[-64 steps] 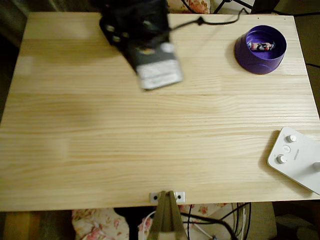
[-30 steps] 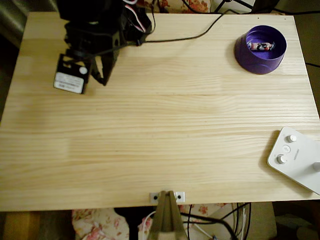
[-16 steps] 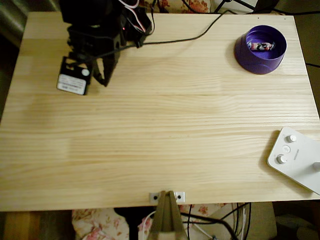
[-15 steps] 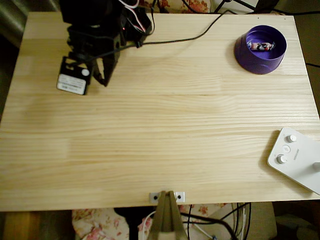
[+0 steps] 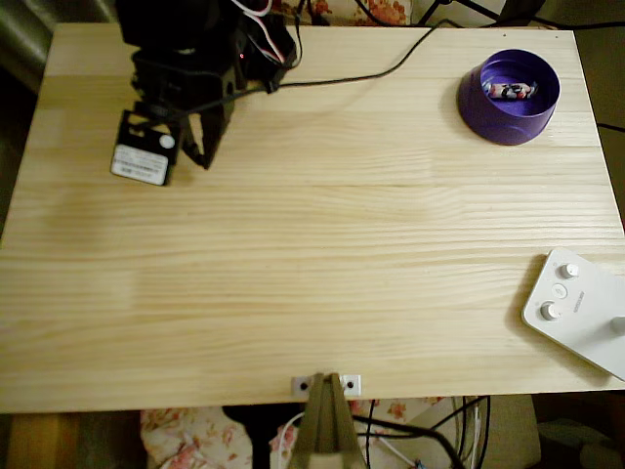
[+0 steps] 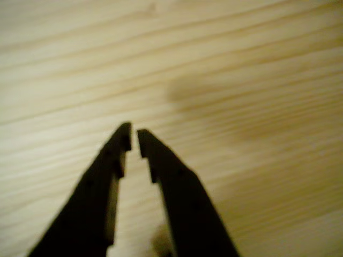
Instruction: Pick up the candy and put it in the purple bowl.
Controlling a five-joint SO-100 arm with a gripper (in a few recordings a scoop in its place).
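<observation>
Arm at upper left, pincer nearly closed
The black pincer point(image 6: 134, 138) points down, holding nothing, tips a narrow gap apart.

Warm, dim yellowish light; the overhead view is fairly sharp, while the wrist view is soft, with a blurred shadow toward 1 o'clock.

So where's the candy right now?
In the overhead view, the candy lies inside the purple bowl at the table's top right corner, far from the gripper.
</observation>
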